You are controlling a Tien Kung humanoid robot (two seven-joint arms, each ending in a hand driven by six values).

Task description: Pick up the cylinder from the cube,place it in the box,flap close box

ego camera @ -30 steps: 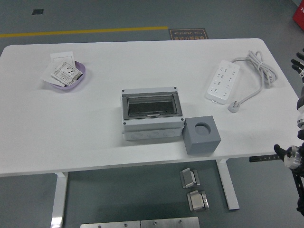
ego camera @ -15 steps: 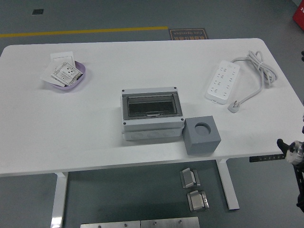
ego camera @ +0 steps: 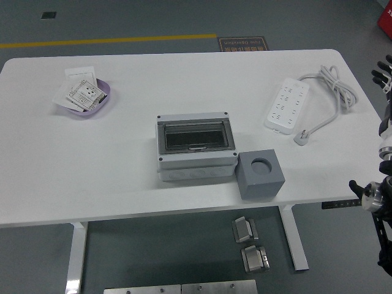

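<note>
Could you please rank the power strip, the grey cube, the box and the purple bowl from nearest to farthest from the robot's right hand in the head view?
From the right hand at the right edge:
1. Power strip, right side.
2. Grey cube, near edge, right of centre.
3. Box, centre.
4. Purple bowl, far left.

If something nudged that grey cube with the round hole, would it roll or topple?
Probably neither. The grey cube sits flat on the table and looks squat, so it should slide. Its empty round hole suggests it may be lighter than it looks.
</note>
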